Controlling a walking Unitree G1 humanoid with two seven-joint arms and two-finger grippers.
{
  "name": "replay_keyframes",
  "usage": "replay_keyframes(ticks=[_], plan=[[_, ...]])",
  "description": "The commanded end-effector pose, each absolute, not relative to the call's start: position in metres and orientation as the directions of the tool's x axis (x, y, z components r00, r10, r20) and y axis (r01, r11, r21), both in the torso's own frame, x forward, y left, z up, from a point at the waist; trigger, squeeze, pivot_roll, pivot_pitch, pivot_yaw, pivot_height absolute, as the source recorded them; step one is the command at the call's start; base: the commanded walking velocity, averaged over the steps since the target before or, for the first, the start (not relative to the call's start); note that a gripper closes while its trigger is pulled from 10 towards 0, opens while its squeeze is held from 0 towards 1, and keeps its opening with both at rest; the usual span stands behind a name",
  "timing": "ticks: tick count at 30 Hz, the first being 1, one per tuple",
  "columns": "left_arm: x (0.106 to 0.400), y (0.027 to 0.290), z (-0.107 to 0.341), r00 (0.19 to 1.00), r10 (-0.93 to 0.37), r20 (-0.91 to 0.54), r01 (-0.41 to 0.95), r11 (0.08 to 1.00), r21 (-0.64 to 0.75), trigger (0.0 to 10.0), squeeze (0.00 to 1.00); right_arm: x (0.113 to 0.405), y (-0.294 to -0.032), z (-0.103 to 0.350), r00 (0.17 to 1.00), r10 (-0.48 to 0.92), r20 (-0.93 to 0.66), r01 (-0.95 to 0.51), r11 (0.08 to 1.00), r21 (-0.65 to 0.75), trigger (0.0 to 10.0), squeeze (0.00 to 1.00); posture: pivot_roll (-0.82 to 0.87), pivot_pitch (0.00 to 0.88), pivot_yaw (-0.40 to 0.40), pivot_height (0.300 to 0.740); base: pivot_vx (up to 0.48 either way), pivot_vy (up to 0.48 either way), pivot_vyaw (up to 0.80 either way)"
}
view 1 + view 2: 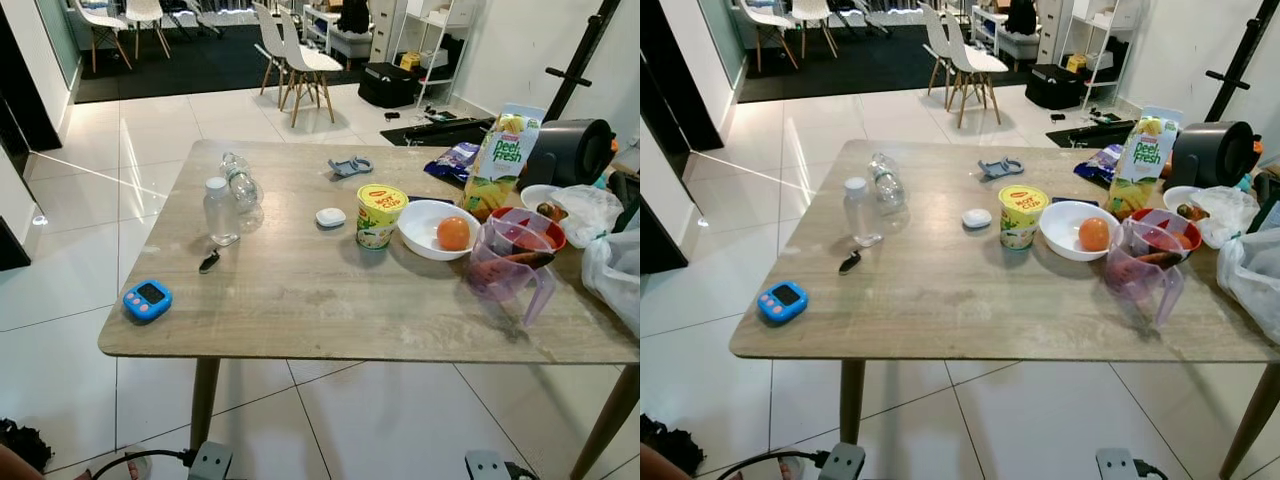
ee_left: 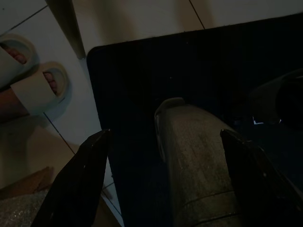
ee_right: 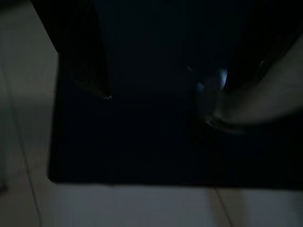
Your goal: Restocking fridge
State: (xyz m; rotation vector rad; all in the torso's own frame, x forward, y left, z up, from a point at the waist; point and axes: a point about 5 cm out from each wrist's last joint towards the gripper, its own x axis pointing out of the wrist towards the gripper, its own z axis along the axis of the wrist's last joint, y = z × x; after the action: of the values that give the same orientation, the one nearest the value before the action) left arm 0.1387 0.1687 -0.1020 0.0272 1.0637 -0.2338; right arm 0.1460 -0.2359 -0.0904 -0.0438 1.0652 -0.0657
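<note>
Wood table point(image 1: 300, 300) w/ groceries, all sitting on top. White bowl point(image 1: 425, 238) at 3 o'clock holds one orange point(image 1: 453, 233). Yellow noodle cup point(image 1: 380, 215) just left of it, lid on. Purple clear jug point(image 1: 505, 268) at 4 o'clock of bowl, contents unclear; red bowl point(image 1: 540, 228) behind it, partly hidden. Peel Fresh juice carton point(image 1: 502, 160) upright at 1 o'clock. 2 clear water bottles at 10 o'clock: one upright point(image 1: 220, 212), one lying point(image 1: 240, 180). Blue timer point(image 1: 147, 299) at 8 o'clock near edge. White plastic bags point(image 1: 610, 260) cut off at right edge.

Left gripper point(image 2: 165, 156) hangs low over dark mat, fingers spread apart, holding nothing; sandalled feet point(image 2: 28, 80) nearby. Right gripper point(image 3: 165, 94) view v dark, fingers look parted, nothing between.
</note>
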Motion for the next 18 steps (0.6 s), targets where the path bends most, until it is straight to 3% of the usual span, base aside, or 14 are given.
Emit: replay_keyframes(ticks=[1,10,18], plan=[[0.131,0.166,-0.105,0.438,-0.173,-0.882,0.196,0.976,-0.094,10.0,0.00,0.156,-0.232,-0.087,0.527,-0.048,-0.848,0.041,0.999,-0.031,10.0,0.00,0.08,0.000,-0.026,0.740,0.000,0.000,0.00],[0.133,0.182,-0.104,0.473,-0.084,-0.877,0.018,0.996,-0.086,10.0,0.00,0.167,-0.214,-0.086,0.540,0.022,-0.841,-0.025,1.000,0.010,10.0,0.00,0.09,0.000,-0.033,0.740,0.000,0.000,0.00],[0.131,0.182,-0.104,0.464,-0.097,-0.881,0.048,0.995,-0.085,10.0,0.00,0.168,-0.207,-0.088,0.521,0.022,-0.853,-0.057,0.998,-0.010,10.0,0.00,0.09,0.000,-0.031,0.740,0.000,0.000,0.00]])
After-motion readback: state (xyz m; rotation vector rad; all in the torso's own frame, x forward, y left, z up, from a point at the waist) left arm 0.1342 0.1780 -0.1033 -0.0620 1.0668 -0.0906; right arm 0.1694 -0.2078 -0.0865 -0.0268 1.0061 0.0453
